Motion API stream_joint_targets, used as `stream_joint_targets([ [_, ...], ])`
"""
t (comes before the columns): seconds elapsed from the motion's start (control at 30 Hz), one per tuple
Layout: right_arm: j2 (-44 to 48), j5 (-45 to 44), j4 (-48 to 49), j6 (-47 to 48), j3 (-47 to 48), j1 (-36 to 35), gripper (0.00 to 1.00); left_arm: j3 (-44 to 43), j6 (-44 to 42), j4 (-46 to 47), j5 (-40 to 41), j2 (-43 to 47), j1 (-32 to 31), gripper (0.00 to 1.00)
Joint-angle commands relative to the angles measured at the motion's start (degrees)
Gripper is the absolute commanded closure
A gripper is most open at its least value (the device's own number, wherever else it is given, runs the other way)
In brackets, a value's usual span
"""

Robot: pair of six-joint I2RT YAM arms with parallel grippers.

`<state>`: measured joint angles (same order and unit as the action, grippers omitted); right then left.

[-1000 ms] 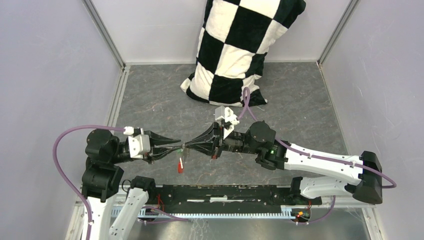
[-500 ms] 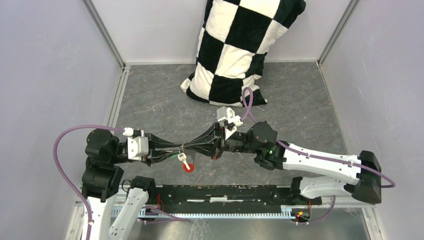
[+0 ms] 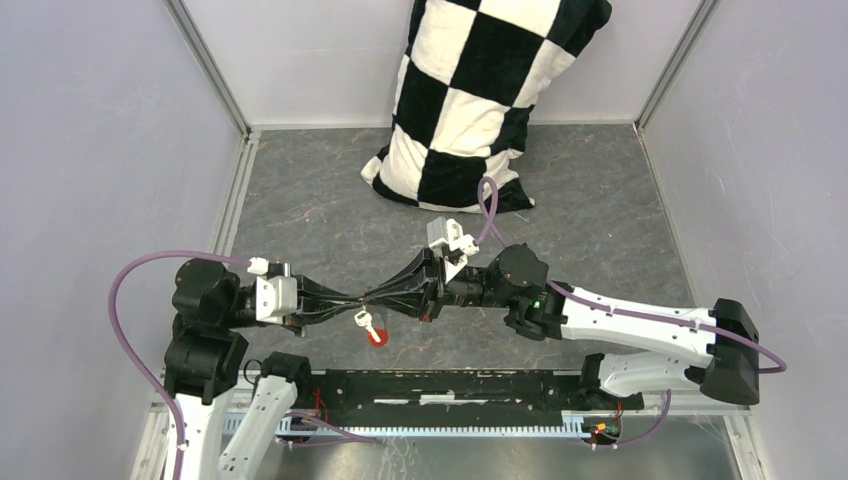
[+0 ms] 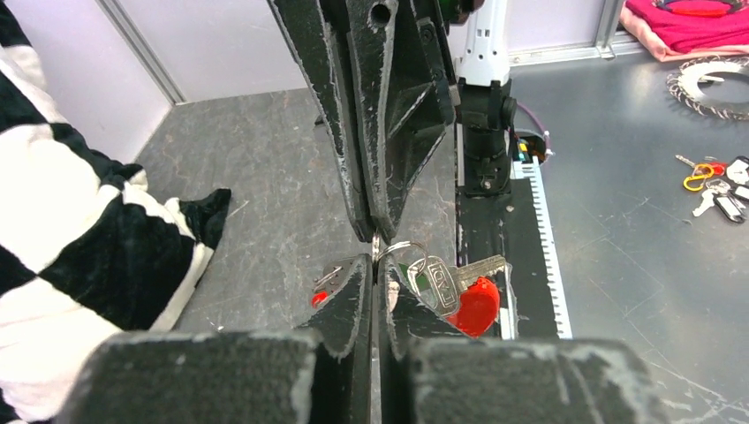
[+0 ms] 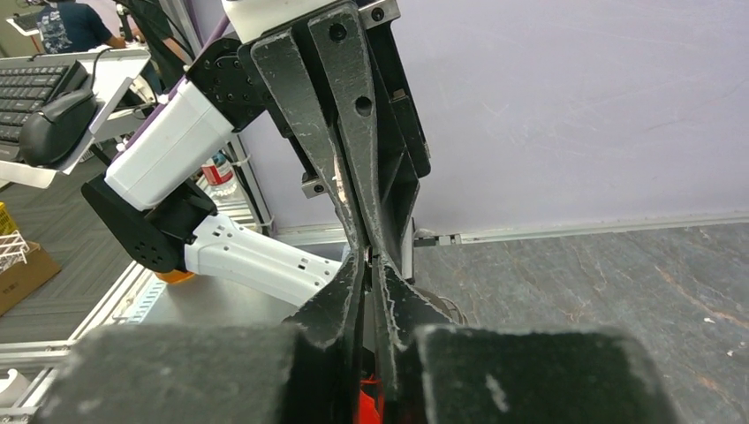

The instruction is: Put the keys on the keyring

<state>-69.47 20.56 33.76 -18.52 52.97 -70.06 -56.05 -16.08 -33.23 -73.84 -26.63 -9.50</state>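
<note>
My left gripper (image 3: 357,297) and right gripper (image 3: 370,298) meet tip to tip above the table, both shut on the keyring. In the left wrist view its thin silver wire ring (image 4: 404,243) is pinched where my left gripper (image 4: 377,259) meets the right gripper (image 4: 374,237). The grey-and-red fob (image 4: 336,276) hangs on the left of my fingers. A key with a red head (image 4: 474,306) hangs on the right, with a bit of green key head (image 4: 411,272) behind a silver part. From above, the red-headed key (image 3: 377,337) dangles below the tips.
A black-and-white checked pillow (image 3: 470,100) leans against the back wall. A black rail (image 3: 450,385) runs along the near edge between the arm bases. Pale lavender walls close in both sides.
My left gripper has shut on the wire ring. The hanging keys have swung from edge-on to flat and sit slightly right. Both arms have shifted a little.
</note>
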Motion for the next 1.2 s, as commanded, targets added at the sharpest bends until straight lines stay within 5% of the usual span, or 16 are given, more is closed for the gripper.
stream_joint_targets([
  [0.0, 3.1, -2.7, -8.2, 5.6, 3.6, 0.2, 0.81, -0.6, -4.2, -3.3, -1.6, 0.4, -0.1, 0.98],
  [0.2, -2.0, 0.7, -43.9, 21.9, 25.0, 0.8, 0.52, -0.6, -7.2, -5.3, -1.9, 0.4, -0.1, 0.98],
  [0.47, -11.9, 4.9, -68.6, 30.9, 43.7, 0.8, 0.54, -1.0, -8.2, -5.8, -2.1, 0.1, -0.1, 0.98],
  [0.67, -15.0, 6.7, -71.5, 31.2, 47.5, 0.8, 0.57, -1.3, -11.6, -8.7, -1.6, -0.3, -0.1, 0.98],
  [0.97, -16.6, 7.6, -70.2, 29.1, 47.6, 0.6, 0.75, -1.2, -12.5, -8.9, -1.2, -0.4, -0.1, 0.98],
  [1.17, -15.4, 4.5, -72.0, 30.0, 48.4, 0.6, 0.58, -1.1, -13.6, -9.7, 0.3, -0.5, -0.1, 0.98],
])
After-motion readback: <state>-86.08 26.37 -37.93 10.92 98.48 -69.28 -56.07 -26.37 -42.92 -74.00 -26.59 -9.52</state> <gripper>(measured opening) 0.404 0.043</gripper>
